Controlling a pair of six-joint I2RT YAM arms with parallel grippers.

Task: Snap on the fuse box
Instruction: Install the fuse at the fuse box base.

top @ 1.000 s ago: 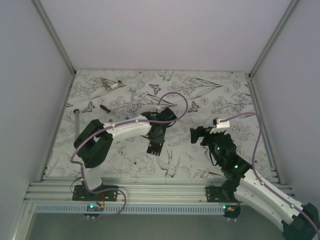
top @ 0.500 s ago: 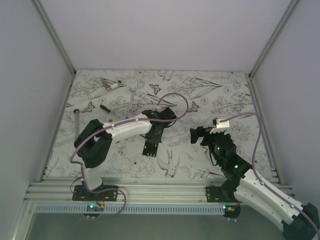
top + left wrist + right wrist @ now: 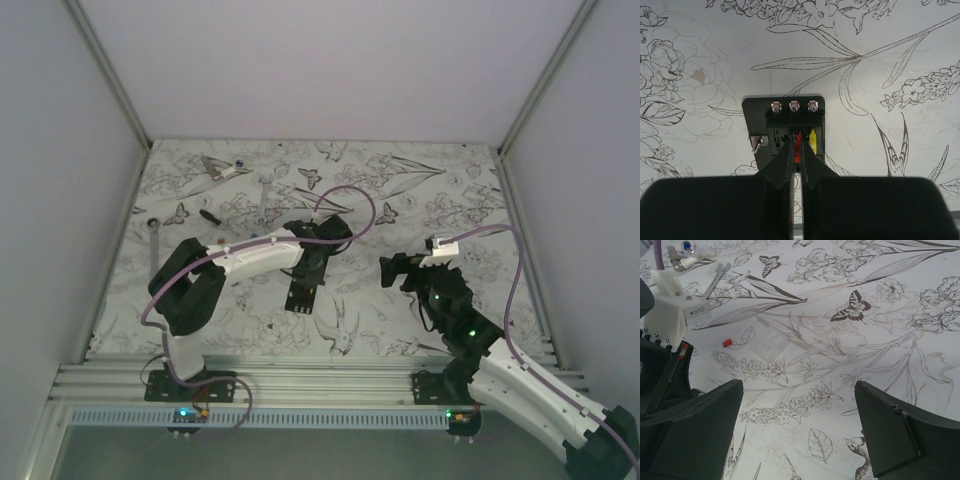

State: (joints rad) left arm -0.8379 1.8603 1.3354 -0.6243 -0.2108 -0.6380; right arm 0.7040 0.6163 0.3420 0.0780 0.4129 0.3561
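Observation:
The fuse box is a flat black block lying on the flower-printed table, with three screw heads along its far edge, a small toggle at its left and a yellow fuse in a slot. My left gripper is directly over it, shut on a thin red fuse that stands at the box's slots. In the top view the fuse box lies at mid-table under the left gripper. My right gripper hovers to its right, open with nothing between its fingers.
A loose red piece and a clear flat plastic piece lie on the table ahead of the right gripper. Wrenches and a small metal tool lie at the back left. Frame rails bound the table's sides.
The left gripper and the fuse box under it have shifted slightly to the left. The right arm has not moved.

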